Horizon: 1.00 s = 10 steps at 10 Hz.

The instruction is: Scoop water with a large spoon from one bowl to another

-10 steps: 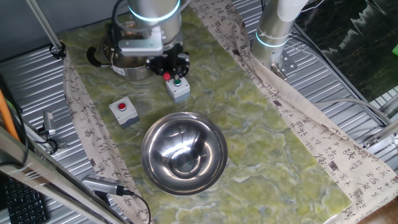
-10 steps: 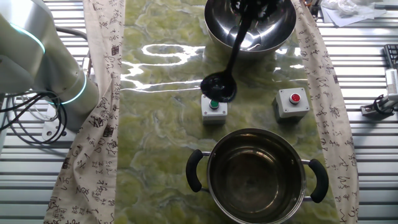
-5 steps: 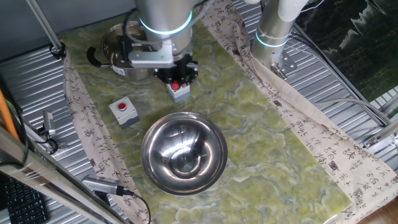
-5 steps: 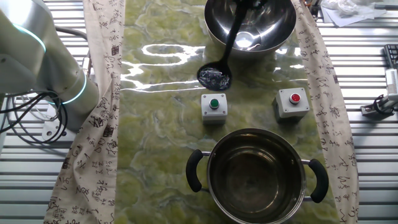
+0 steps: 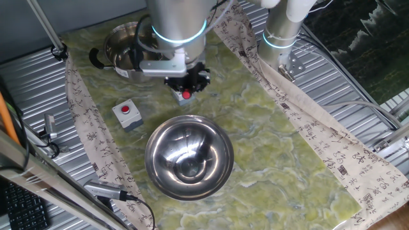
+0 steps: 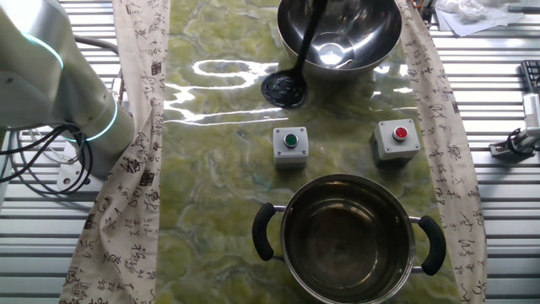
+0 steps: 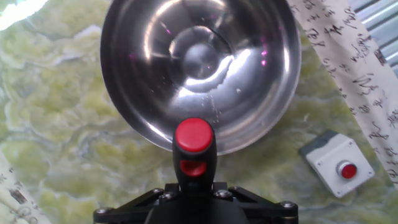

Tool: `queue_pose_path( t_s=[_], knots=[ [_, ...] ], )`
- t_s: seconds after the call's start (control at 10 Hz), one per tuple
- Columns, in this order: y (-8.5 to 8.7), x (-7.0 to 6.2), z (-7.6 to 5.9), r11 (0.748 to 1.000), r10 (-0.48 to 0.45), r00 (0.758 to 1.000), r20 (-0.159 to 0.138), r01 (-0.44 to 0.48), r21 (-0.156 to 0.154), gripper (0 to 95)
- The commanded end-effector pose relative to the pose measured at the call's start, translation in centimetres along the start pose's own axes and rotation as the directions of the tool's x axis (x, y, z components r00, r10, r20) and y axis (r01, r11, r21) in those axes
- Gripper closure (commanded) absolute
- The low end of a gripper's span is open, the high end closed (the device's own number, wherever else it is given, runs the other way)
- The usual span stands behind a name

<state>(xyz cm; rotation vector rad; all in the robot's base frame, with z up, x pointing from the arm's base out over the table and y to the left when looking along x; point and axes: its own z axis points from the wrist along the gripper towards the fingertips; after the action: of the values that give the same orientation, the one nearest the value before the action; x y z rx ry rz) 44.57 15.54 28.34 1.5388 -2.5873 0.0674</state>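
Now | step: carrying water | gripper clamped on slim black red-tipped large spoon, ladle head beside wide mirror-shiny steel bowl, clear of black-handled steel pot | next: likely tip over bowl.

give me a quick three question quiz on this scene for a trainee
1. True or false: the scoop of the large spoon hangs over the small pot.
2. Which lies nearer the scoop? A: green button box. B: red button box.
3. Fill in: the pincer holds the spoon by a handle whose tip is ____.
Key: 1 false, it is beside the wide bowl; 2 A; 3 red.
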Motion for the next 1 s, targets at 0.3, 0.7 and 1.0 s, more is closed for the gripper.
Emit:
queue_pose_path(
  t_s=[0.3, 0.7, 1.0],
  knots=[
    [1.7, -1.3, 0.3, 1.0, 0.01, 1.0, 0.006, -0.01, 0.001, 95.0],
    [2.1, -1.5, 0.4, 1.0, 0.012, 1.0, 0.004, -0.012, 0.007, 95.0],
    [2.1, -1.5, 0.4, 1.0, -0.029, 1.0, -0.006, 0.029, 0.008, 95.0]
  ],
)
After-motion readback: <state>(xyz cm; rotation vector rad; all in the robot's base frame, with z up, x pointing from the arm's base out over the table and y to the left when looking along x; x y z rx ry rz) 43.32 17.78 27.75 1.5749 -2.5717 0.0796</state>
